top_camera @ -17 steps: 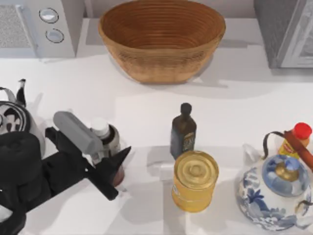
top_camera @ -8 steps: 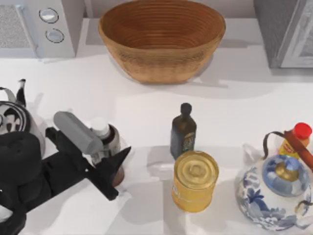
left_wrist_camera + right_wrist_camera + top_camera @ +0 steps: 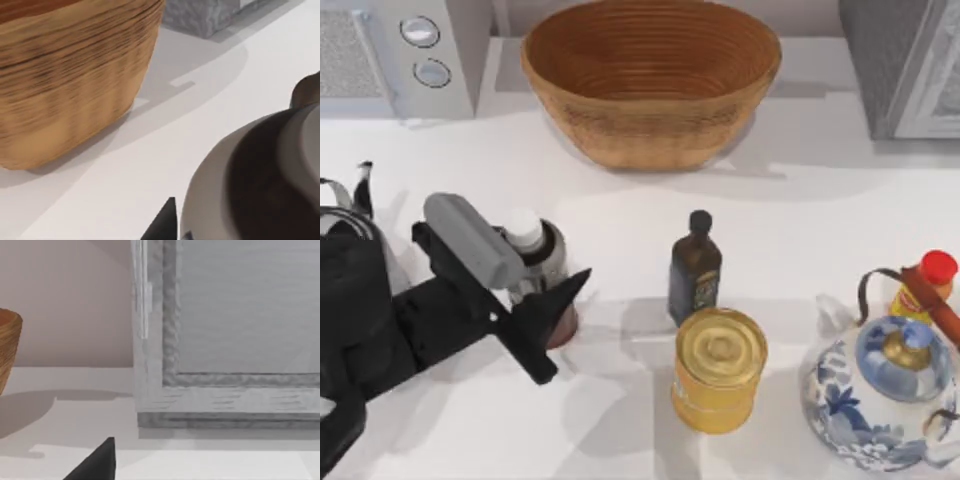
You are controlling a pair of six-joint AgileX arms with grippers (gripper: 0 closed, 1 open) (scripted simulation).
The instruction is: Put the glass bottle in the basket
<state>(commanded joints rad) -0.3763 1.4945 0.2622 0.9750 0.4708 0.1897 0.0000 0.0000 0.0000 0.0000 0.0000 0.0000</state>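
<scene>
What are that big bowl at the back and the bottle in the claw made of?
The basket looks like woven wicker, matte tan: ribbed coils ring its wall. The glass bottle in the left claw seems to be clear glass with a white cap, probably plastic, a grey printed label and a reddish-brown lower part; the claw hides much of it, so the glass is a guess.
</scene>
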